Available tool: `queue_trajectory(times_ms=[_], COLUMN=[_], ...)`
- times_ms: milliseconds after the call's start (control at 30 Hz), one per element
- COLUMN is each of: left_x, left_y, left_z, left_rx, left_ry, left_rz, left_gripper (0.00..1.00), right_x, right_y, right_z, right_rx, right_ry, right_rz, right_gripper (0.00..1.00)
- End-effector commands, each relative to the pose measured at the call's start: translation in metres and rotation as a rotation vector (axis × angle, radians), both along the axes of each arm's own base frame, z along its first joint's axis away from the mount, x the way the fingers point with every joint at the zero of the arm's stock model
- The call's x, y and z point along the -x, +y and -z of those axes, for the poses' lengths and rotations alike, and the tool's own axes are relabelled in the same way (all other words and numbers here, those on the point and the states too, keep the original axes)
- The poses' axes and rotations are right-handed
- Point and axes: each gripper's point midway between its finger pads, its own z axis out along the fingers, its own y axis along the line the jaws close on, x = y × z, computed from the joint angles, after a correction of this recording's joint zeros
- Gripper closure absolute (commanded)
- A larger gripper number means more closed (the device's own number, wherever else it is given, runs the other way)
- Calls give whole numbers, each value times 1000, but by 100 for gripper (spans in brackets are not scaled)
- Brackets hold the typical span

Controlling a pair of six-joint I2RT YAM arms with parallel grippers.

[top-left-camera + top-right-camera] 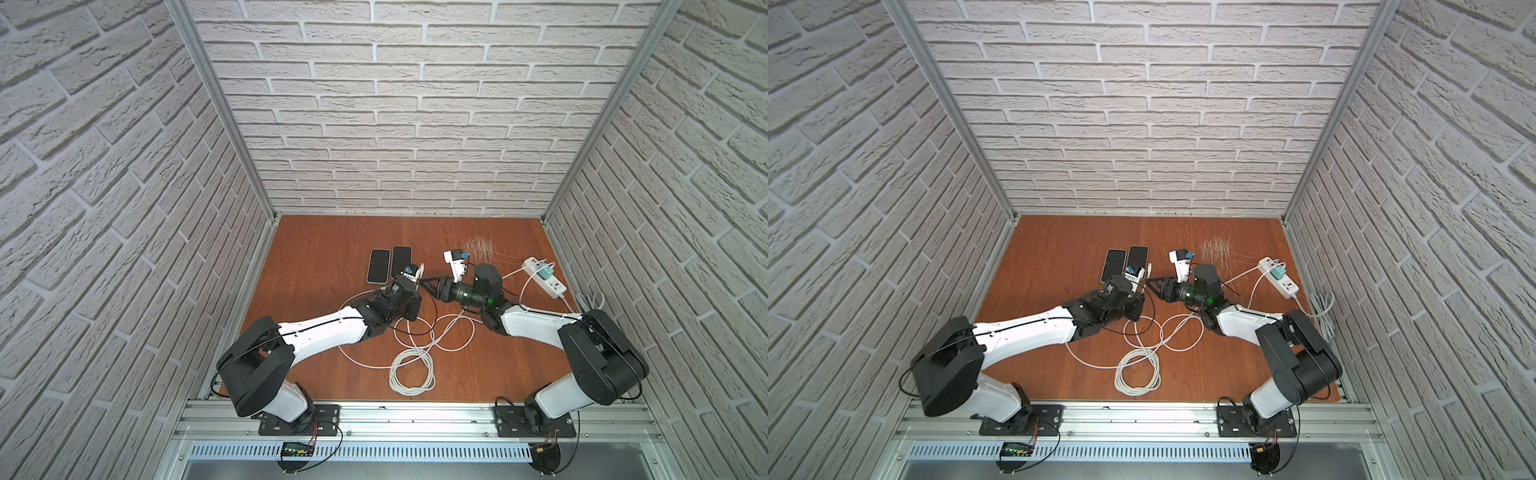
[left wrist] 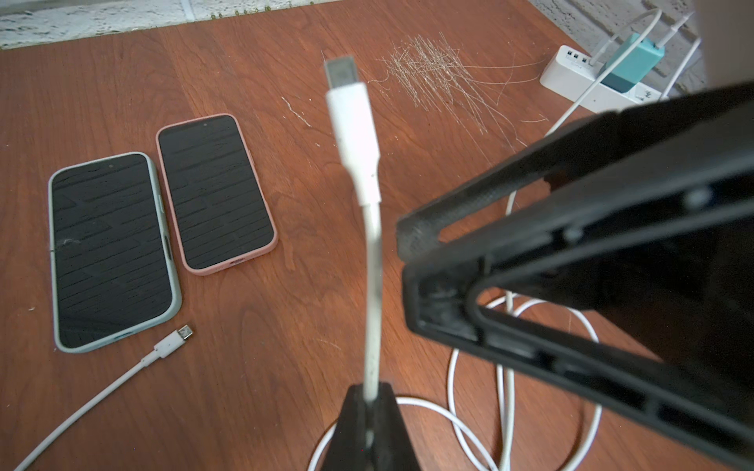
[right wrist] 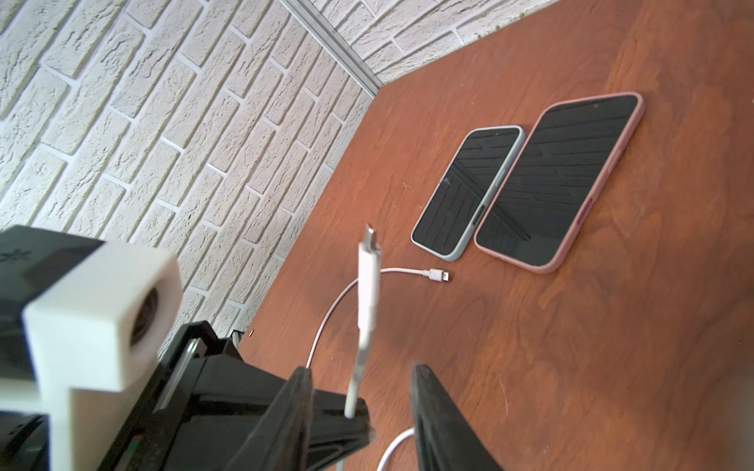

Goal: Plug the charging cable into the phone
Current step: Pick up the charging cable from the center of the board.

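Two dark-screened phones lie side by side face up, one in a teal case (image 2: pixel 112 250) (image 1: pixel 379 266) and one in a pink case (image 2: pixel 214 191) (image 1: pixel 401 259). My left gripper (image 2: pixel 370 401) (image 1: pixel 417 280) is shut on the white charging cable (image 2: pixel 351 122) a short way below its plug, which sticks up free above the table to the right of the phones. My right gripper (image 3: pixel 362 371) (image 1: pixel 424 284) is open. Its fingers stand just to the right of that cable (image 3: pixel 369 277), just above the left fingertips, not yet around it.
A second white cable plug (image 2: pixel 173 342) (image 3: pixel 436 276) lies on the table near the teal phone's lower end. Loose cable loops and a coil (image 1: pixel 411 370) (image 1: pixel 1138 372) cover the middle front. A white power strip (image 1: pixel 544 278) with a teal charger (image 2: pixel 632 61) sits at the right.
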Motion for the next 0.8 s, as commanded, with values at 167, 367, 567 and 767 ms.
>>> queue_trajectory(times_ms=[167,367,567,767], left_x=[1,2,2,3], left_y=[-2,-1,-1,-2], left_z=[-19,-19,-17,-15], left_rx=[61,62,62,62], left_ry=[-55,-56,-53,-48], left_rz=[7,7,10,11], left_gripper=[100,100,100,100], right_x=[-10,-11,-12,-17], right_y=[12,13,13,14], right_z=[-23,-23,-25,-30], right_rx=[-50,-49,-49,-51], right_ry=[-78,-81,-91,-104], right_rz=[-24,-27,-23,-16], right_gripper=[67,75,72,75])
